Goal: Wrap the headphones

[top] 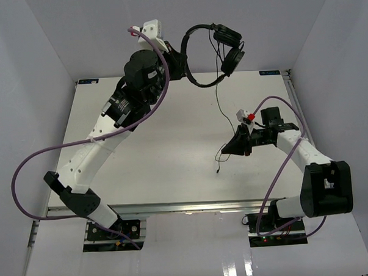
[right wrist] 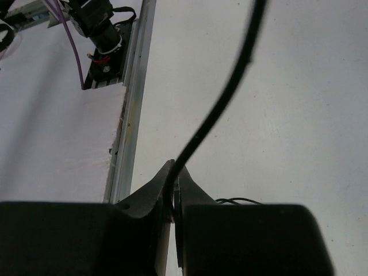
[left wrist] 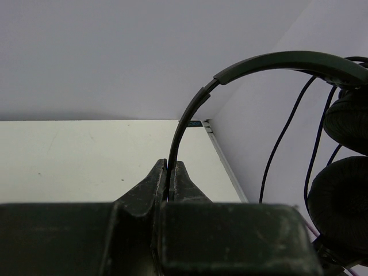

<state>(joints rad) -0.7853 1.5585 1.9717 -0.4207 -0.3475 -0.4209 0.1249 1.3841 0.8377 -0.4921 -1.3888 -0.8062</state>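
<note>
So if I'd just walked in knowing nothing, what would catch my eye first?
The black headphones hang high in the air toward the far side of the white table, with the left gripper clamped on their headband. A thin black cable drops from them to the right gripper, which pinches it low over the table's right side. The looping purple robot cables also stand out.

Left gripper (top: 182, 58): clamped on headphones (top: 232, 61) headband; earcups hang beyond the jaws.
Right gripper (top: 234, 147): pinches cable (top: 218, 103); the slack end dangles below the jaws in the air.
</note>
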